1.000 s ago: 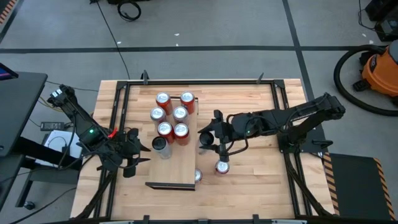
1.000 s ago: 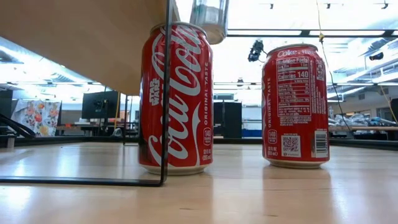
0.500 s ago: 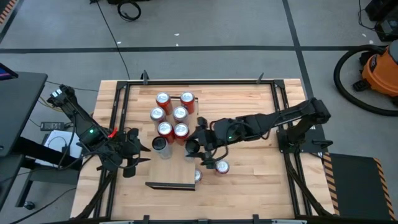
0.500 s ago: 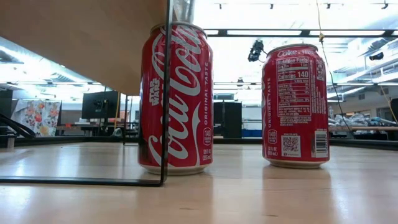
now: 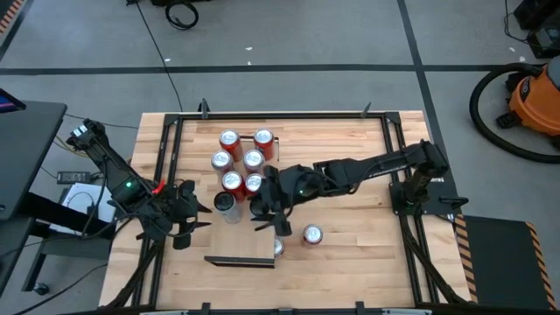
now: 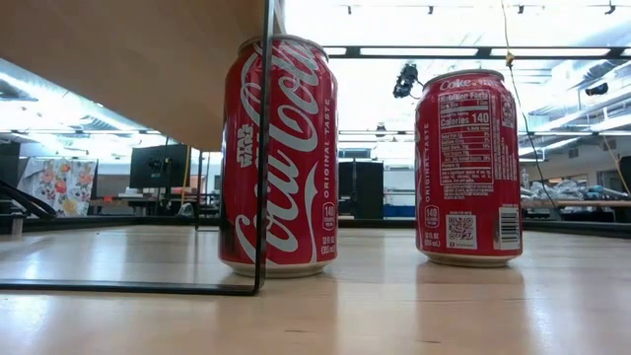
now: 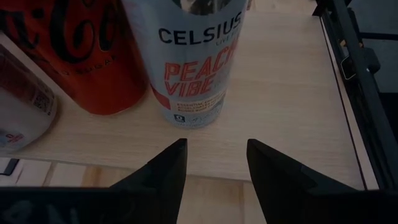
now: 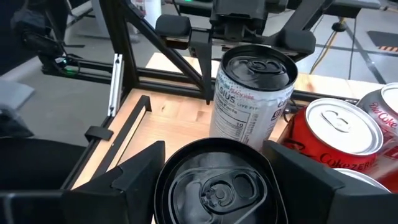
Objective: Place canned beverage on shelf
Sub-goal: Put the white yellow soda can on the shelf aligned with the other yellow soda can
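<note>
Black-topped beverage can [image 8: 214, 180] clamped between right gripper [image 8: 214, 168] fingers above pale plywood shelf [image 5: 249, 236], left gripper [image 7: 211, 163] spread open, empty, facing white Celsius can [image 7: 196, 62].

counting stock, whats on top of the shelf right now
On the pale plywood shelf: six cola cans and one silver Celsius can. The right gripper, holding a dark-topped can, covers part of it.
</note>
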